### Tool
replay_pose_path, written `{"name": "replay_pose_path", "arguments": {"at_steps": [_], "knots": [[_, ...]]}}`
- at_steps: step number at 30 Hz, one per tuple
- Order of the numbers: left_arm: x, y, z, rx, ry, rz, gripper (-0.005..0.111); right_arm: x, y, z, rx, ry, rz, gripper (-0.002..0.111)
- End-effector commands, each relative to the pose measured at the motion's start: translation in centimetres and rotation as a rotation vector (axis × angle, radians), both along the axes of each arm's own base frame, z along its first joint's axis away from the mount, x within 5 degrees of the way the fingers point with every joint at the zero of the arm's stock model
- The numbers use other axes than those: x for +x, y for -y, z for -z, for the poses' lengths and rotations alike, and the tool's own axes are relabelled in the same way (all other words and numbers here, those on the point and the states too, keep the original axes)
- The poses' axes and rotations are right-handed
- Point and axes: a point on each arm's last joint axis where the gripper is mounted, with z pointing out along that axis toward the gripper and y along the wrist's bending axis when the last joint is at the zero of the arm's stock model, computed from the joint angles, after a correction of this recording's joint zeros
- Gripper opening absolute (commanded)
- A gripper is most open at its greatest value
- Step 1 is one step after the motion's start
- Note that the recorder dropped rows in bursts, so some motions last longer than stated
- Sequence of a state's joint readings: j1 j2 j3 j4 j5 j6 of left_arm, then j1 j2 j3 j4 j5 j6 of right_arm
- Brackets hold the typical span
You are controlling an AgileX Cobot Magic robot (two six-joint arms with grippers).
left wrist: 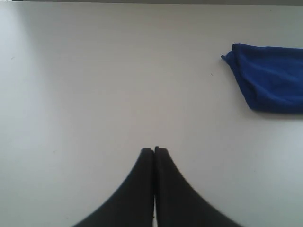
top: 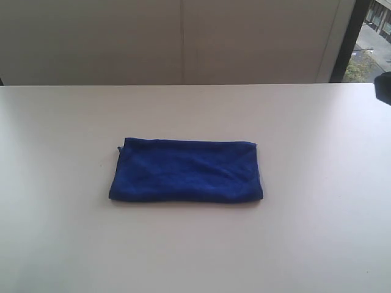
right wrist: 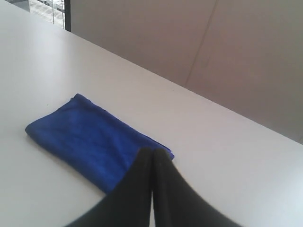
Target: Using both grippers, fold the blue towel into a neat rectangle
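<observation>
- Nearest to me, my left gripper [left wrist: 154, 150] has both jaw plates clenched flat against each other with nothing between them. It hangs over bare table [left wrist: 94, 94].
- My right gripper [right wrist: 152, 151] is pressed closed the same way and is also empty. In its own camera the tips overlap the near end of the cloth, but the exterior view shows no arm over the cloth, so I judge I am clear of it.
- The blue towel [top: 186, 171] lies flat around the middle of the table, well apart from my left jaws. It is a compact rectangle, with its long sides running across the exterior view.
- Its thick, layered edges suggest to me that the folding itself is done, or very nearly.
- What may be left is tidying. One corner at the left end pokes out a little past the edge, and the top surface has soft wrinkles.
- With both jaws empty and off the cloth, I take this for the closing stage, not mid-fold.
- Farthest off, a plain pale wall [top: 183, 43] stands behind the table.
</observation>
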State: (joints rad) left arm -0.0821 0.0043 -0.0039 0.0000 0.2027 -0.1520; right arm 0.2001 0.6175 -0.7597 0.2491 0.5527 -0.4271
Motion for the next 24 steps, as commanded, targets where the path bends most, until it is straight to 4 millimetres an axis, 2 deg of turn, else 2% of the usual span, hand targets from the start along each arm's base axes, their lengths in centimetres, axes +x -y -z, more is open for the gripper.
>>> {"name": "replay_pose_path", "arguments": {"at_steps": [1,2,3,6,7,10,15,16,18,20,24], "knots": [[0.0,0.0,0.1,0.002,0.001,0.002,0.000,-4.1,0.7,-0.6,0.089,0.122,0.004,0.000],[0.0,0.0,0.1,0.002,0.001,0.002,0.000,-5.0,0.9,-0.6,0.114,0.143,0.012,0.000],[0.0,0.0,0.1,0.002,0.001,0.002,0.000,-6.8,1.4,0.1,0.160,0.186,0.029,0.000],[0.0,0.0,0.1,0.002,0.001,0.002,0.000,-8.2,1.8,2.9,0.173,0.207,0.086,0.000],[0.0,0.0,0.1,0.002,0.001,0.002,0.000,-8.0,2.0,4.6,0.175,0.206,0.136,0.000],[0.0,0.0,0.1,0.002,0.001,0.002,0.000,-6.3,2.2,7.9,0.238,0.216,0.197,0.000],[0.0,0.0,0.1,0.002,0.001,0.002,0.000,-4.8,3.0,11.8,0.329,0.319,0.297,0.000],[0.0,0.0,0.1,0.002,0.001,0.002,0.000,-4.6,3.3,13.3,0.337,0.320,0.322,0.000],[0.0,0.0,0.1,0.002,0.001,0.002,0.000,-4.5,3.3,14.8,0.339,0.289,0.337,0.000],[0.0,0.0,0.1,0.002,0.001,0.002,0.000,-4.4,3.3,15.9,0.340,0.260,0.344,0.000],[0.0,0.0,0.1,0.002,0.001,0.002,0.000,-4.5,3.3,16.0,0.342,0.249,0.339,0.000]]}}
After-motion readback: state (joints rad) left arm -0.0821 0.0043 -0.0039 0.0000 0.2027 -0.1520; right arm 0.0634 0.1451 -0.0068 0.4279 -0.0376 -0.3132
